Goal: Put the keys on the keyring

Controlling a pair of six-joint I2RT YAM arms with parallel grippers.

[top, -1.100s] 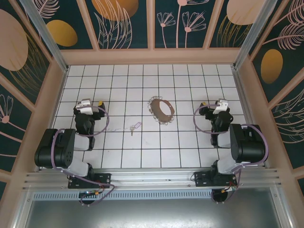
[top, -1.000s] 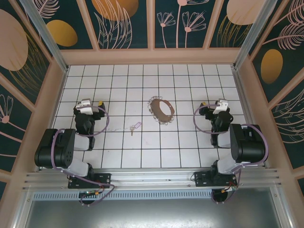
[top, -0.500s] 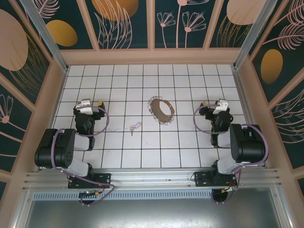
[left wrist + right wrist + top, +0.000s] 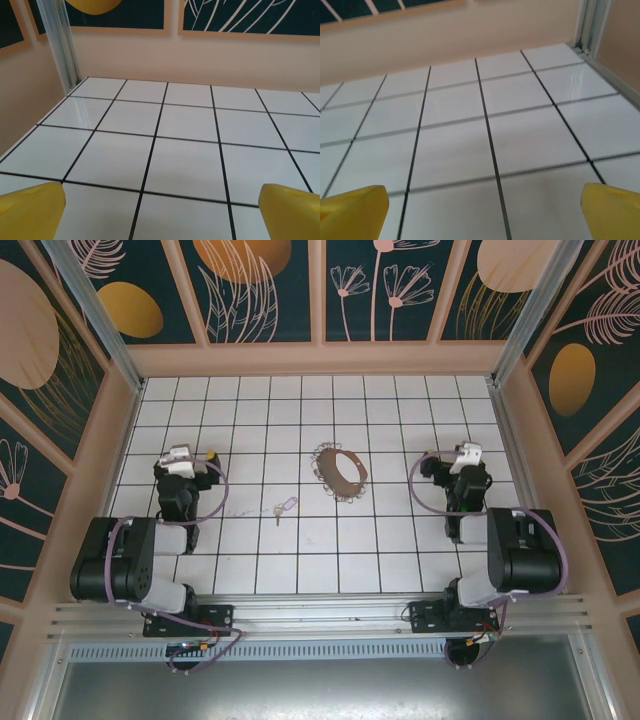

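Silvery-brass keys [image 4: 284, 508] near the keyring [image 4: 340, 471], between left gripper [image 4: 162, 212] and right gripper [image 4: 484, 210], both empty, jaws wide apart.

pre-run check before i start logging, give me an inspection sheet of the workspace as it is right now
surface: white tiled table with black grid lines, dry and flat
job's things: keys with a lilac tag lie flat on the tiles, apart from the keyring, which sits further back and to their right; not yet joined
clutter: nothing seen
grippers: left gripper and right gripper both have their yellow fingers spread wide over bare tiles, holding nothing
cables: a purple cable loops beside the left arm, another beside the right; neither reaches the job's things
surroundings: dark floral wall panels on three sides, metal rail along the near edge
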